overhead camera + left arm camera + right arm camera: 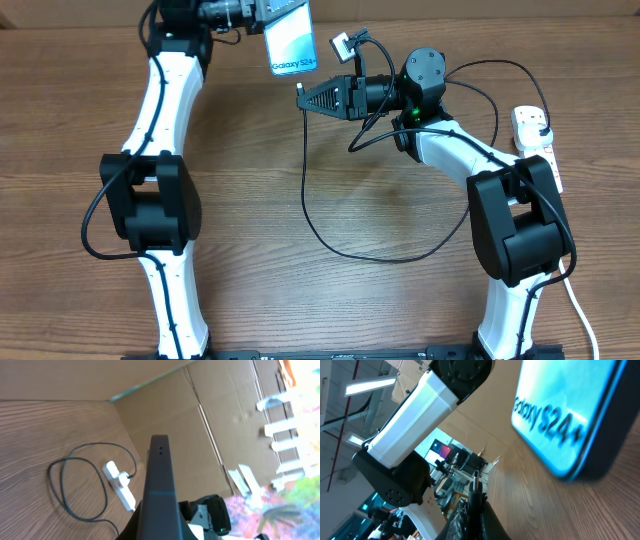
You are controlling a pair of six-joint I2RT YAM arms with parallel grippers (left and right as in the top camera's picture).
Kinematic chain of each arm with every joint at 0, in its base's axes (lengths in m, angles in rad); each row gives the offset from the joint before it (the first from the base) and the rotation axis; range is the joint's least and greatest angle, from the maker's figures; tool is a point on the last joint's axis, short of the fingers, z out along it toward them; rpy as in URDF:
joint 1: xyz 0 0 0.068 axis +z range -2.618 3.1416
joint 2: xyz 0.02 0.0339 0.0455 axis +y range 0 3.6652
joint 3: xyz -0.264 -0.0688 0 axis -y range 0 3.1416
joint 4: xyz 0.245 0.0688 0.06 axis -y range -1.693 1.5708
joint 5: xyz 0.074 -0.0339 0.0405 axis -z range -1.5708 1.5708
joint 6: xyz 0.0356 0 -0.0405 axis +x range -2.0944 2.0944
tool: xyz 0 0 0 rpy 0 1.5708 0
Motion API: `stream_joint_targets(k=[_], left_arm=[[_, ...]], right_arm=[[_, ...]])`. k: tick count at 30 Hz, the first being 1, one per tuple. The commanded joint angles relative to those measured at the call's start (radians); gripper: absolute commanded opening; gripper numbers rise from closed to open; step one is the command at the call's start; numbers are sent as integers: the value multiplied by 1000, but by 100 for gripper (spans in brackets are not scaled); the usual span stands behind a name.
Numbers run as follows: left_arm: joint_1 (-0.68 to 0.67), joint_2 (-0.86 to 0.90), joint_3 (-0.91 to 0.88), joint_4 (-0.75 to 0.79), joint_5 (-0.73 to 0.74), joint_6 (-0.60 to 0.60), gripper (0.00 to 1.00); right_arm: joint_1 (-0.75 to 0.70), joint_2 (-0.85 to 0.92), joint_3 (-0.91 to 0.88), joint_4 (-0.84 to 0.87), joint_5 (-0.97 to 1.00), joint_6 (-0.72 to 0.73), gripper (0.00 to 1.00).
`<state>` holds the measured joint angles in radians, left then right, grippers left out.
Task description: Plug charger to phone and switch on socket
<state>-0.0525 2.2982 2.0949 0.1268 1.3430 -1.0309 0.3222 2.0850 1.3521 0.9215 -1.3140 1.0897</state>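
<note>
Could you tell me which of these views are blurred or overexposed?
Overhead: evenly lit and sharp; the phone screen's text is readable. Left wrist: the top right corner is blown out to pink and white, while the socket is clear. Right wrist: the phone sits very close, glowing, its lettering soft.

The left arm is stretched toward the phone, whose edge is clamped by the left gripper. The right arm is folded at the elbow, and the right gripper is held level just beside the phone, pinched on the tip of the charger.
</note>
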Motion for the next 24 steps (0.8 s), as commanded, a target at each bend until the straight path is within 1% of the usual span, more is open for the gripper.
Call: stream_joint_targets(k=[1, 3, 6, 11, 24], left_arm=[[-8, -45, 17, 62, 45, -76, 4], [-8, -45, 17, 108, 45, -120, 4], [-8, -45, 17, 172, 68, -140, 4], [-8, -45, 17, 174, 92, -163, 4], [-18, -45, 17, 174, 94, -162, 4]], right_arm=[[-4, -2, 5, 9, 23, 11, 4], [-4, -2, 5, 9, 33, 11, 4], [-5, -2, 5, 9, 39, 10, 4], [-15, -2, 5, 9, 38, 10, 4], [-17, -2, 5, 13, 42, 9, 4]])
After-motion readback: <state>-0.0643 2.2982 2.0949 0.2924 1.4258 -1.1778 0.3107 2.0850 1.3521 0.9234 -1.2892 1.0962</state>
